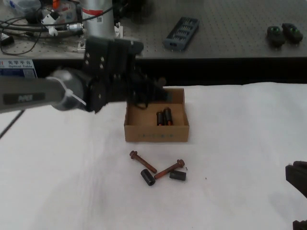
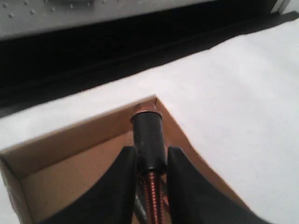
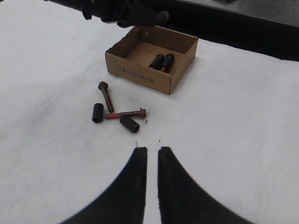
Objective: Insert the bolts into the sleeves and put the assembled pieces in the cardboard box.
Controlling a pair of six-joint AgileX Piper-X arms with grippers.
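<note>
Left wrist view: left pincer point(image 2: 150, 155) clamps sleeved bolt point(image 2: 147, 128) above cardboard box point(image 2: 70, 140) | high view: box at centre, loose bolts point(image 1: 142, 161) and sleeves point(image 1: 147, 177) below it | right pincer point(image 3: 152, 156) almost closed, empty

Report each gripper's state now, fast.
Left gripper: shut on an assembled black sleeve with a copper-coloured bolt, over the brown cardboard box.
Right gripper: shut, holding nothing.

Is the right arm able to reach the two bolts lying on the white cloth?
Probably yes. The two bolts lie in the open on the cloth ahead of the right arm's jaws, with nothing between. The left arm is over the cardboard box.
</note>
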